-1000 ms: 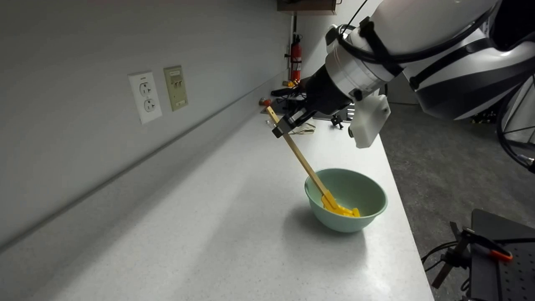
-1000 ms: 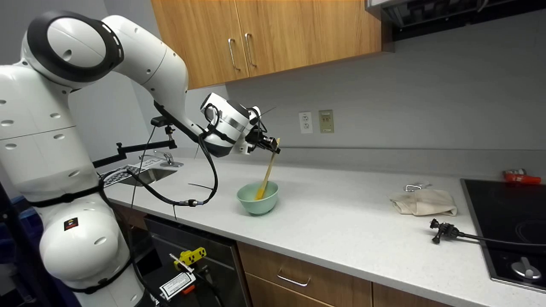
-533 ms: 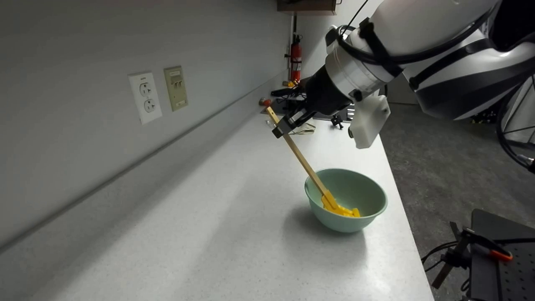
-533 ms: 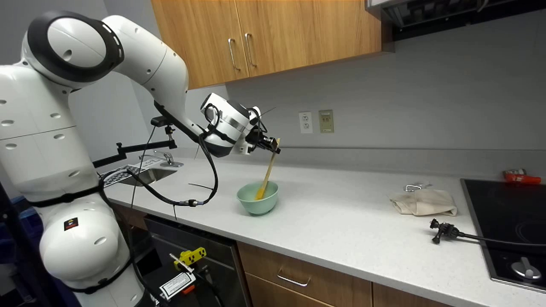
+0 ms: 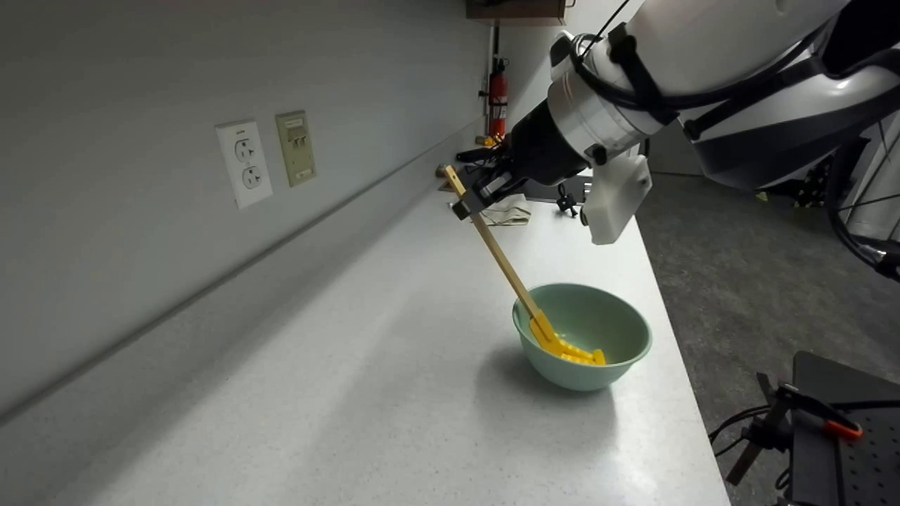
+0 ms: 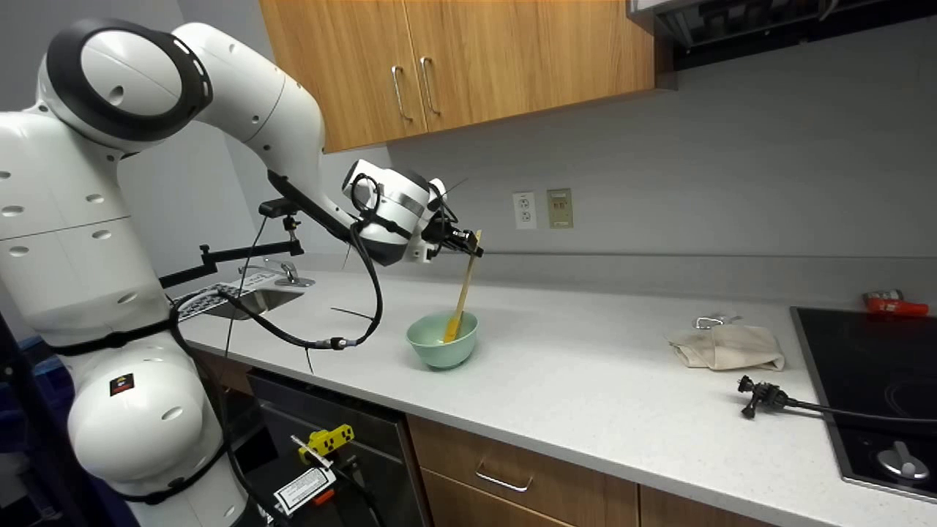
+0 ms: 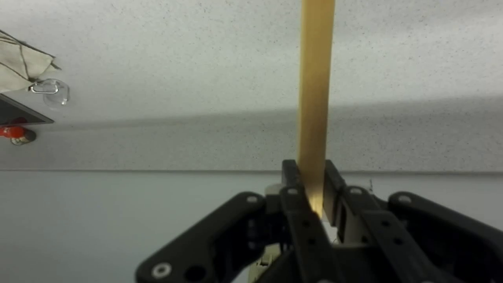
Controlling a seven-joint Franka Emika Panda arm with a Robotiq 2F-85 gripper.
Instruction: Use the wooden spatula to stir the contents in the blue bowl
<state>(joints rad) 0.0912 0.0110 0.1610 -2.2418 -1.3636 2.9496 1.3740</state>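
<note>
2 fingers (image 7: 334, 186) clamp the wooden spatula (image 7: 314, 102). Caution: excess sideways force while stirring may skid the unheld blue bowl (image 5: 578, 377).

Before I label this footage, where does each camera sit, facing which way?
In an exterior view: above the counter, looking along it at the blue bowl; gripper and part of the arm show.
In an exterior view: on the counter's front side, facing the wall; much of the arm shows.
Wrist view: behind the fingers, facing counter and wall; of the arm, only the gripper.
Both exterior views share blue bowl and wooden spatula.
</note>
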